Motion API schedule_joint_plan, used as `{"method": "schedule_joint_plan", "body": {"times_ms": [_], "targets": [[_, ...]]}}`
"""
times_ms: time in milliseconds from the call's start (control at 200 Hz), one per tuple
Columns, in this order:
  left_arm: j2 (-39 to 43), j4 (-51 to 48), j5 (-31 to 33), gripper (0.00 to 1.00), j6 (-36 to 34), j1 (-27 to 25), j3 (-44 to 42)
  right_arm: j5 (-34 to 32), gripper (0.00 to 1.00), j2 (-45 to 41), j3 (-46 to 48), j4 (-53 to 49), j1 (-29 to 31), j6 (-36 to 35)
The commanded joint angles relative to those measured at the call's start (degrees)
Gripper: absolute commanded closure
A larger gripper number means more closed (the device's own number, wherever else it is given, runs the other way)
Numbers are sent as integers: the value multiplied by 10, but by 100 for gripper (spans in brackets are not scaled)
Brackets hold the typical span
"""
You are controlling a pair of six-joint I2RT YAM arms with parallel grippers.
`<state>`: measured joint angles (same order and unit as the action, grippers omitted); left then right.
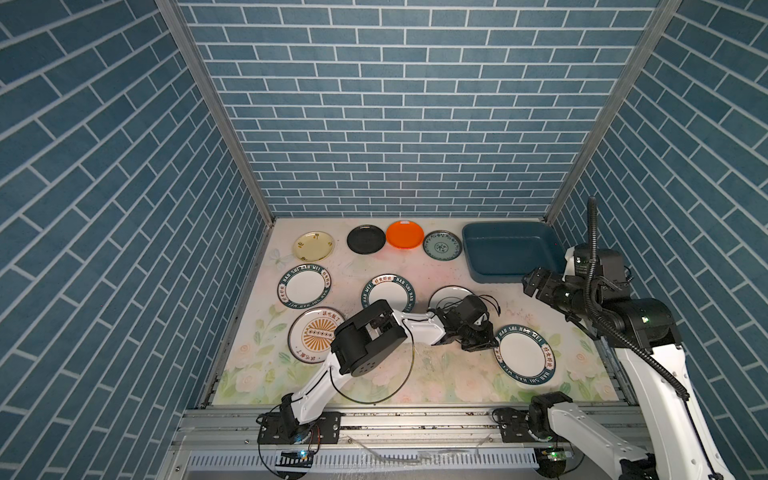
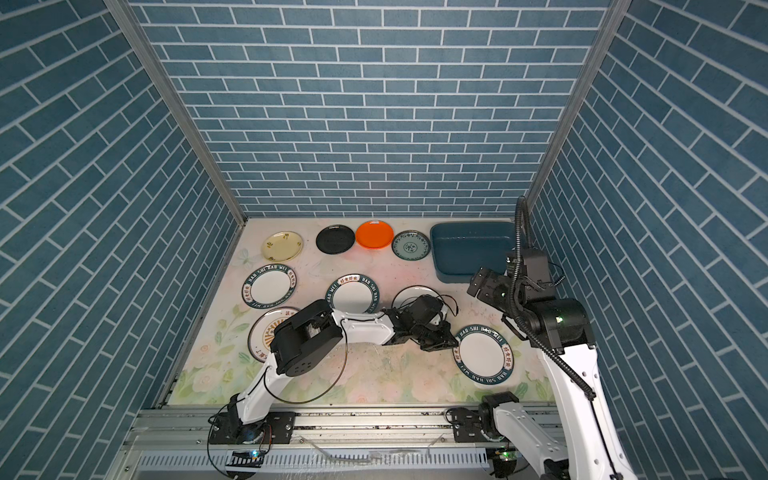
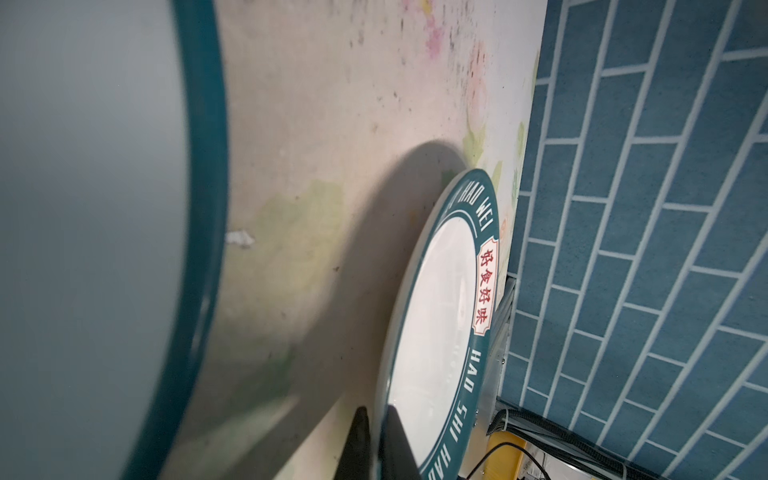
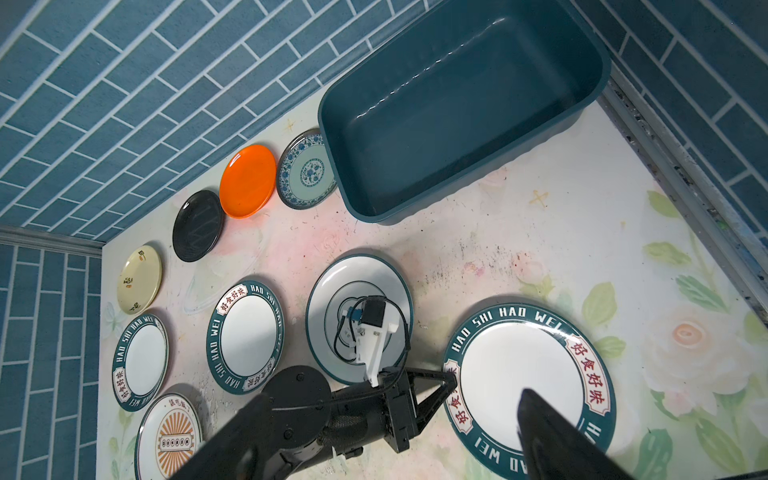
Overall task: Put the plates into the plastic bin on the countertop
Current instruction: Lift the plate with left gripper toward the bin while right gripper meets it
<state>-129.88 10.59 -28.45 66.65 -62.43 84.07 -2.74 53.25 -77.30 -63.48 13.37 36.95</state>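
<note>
My left pincer (image 3: 376,446) is clenched on the rim of the lettered plate (image 1: 524,357), near the plastic bin (image 1: 511,251), to lift it in. My right pincer (image 1: 530,284) hangs wide beside the bin.

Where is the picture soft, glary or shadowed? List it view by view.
Left wrist view: the near white plate is a soft blur; the lettered plate is sharp and throws a dark shadow on the countertop. Right wrist view: the right gripper's fingers are dark blurs; glare streaks the plastic bin and the orange plate. Both top views: wide-angle, walls splay outward.
</note>
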Motion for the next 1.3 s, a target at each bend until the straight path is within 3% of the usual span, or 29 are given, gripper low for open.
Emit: {"method": "schedule_joint_plan", "body": {"times_ms": [0,585,860,1020,1295], "targets": [[-9,-43,16,98,-11,-1,4,-6,8,-3,-9,-10,-3,-16],[67,-71,-10,100,-32,22,19,19,7,1,15,33,-4,9],[98,-170,-70,100,-107,87,94,57,3,48,10,114,-6,40],[96,-202,-106,100,-114,132,139,71,2,74,5,158,-13,56],[68,-219,-139,99,-115,205,213,161,1,110,4,186,-85,70]]}}
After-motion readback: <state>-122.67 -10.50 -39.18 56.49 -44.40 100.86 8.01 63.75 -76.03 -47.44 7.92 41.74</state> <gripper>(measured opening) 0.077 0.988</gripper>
